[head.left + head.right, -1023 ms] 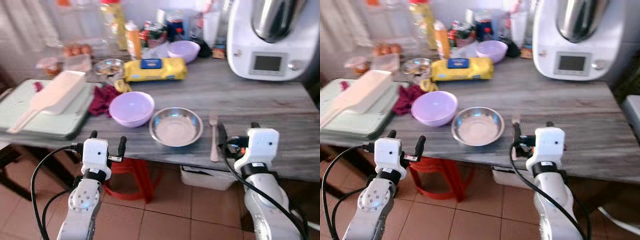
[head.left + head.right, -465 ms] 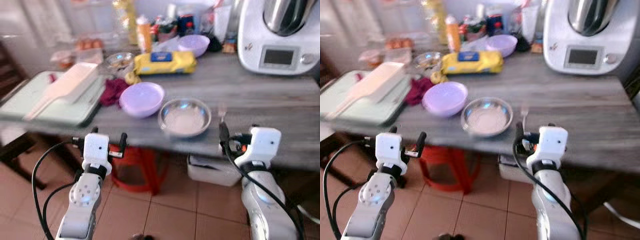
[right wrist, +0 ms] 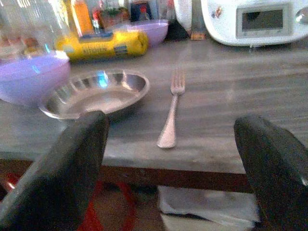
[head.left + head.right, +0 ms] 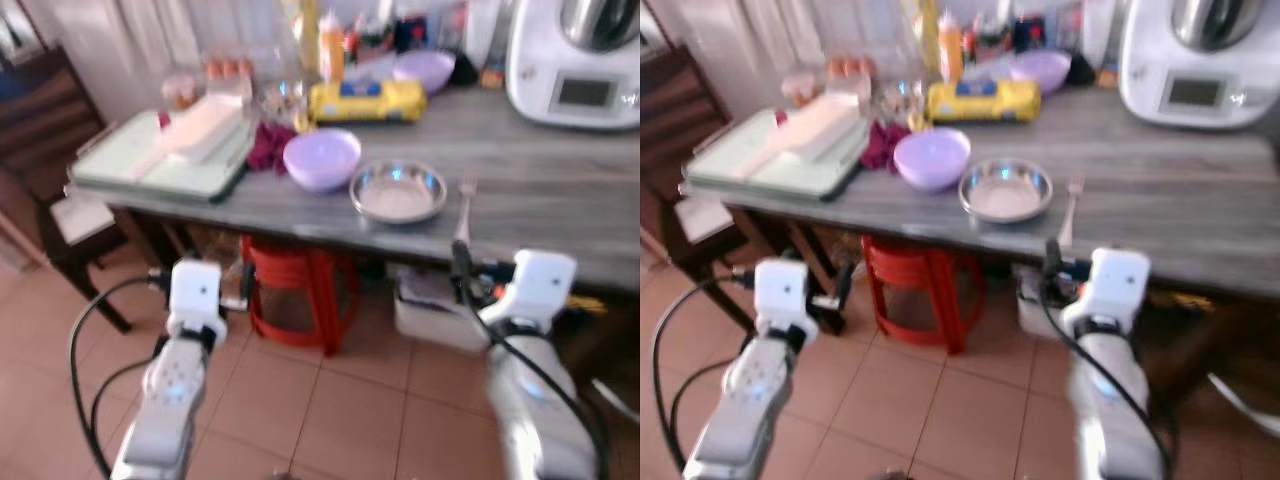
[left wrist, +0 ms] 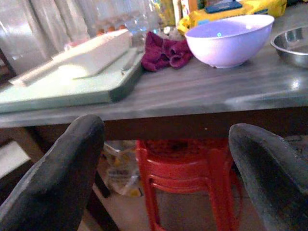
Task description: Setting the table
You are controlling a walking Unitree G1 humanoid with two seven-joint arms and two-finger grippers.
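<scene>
A steel bowl (image 4: 398,190) sits near the front edge of the grey wooden table (image 4: 560,190). A purple bowl (image 4: 321,158) stands just to its left, and a fork (image 4: 463,208) lies to its right, handle toward me. My left gripper (image 4: 198,276) hangs open and empty below the table's edge, in front of a red stool. In the left wrist view, that gripper (image 5: 163,159) faces the purple bowl (image 5: 228,39). My right gripper (image 4: 492,266) is open and empty, short of the table edge. Its wrist view looks at the fork (image 3: 172,115) and the steel bowl (image 3: 96,92).
A green tray (image 4: 130,172) carrying a white scoop (image 4: 200,125) lies at the table's left, with a maroon cloth (image 4: 265,145) beside it. At the back are a yellow pack (image 4: 365,100), bottles, another purple bowl (image 4: 422,70) and a white appliance (image 4: 580,60). A red stool (image 4: 300,295) and white box (image 4: 430,305) stand underneath, and a dark chair (image 4: 60,150) stands left.
The whole view has pulled back and blurred, so the table looks farther off and more floor shows. Both grippers stay open and empty; nothing on the table has moved.
</scene>
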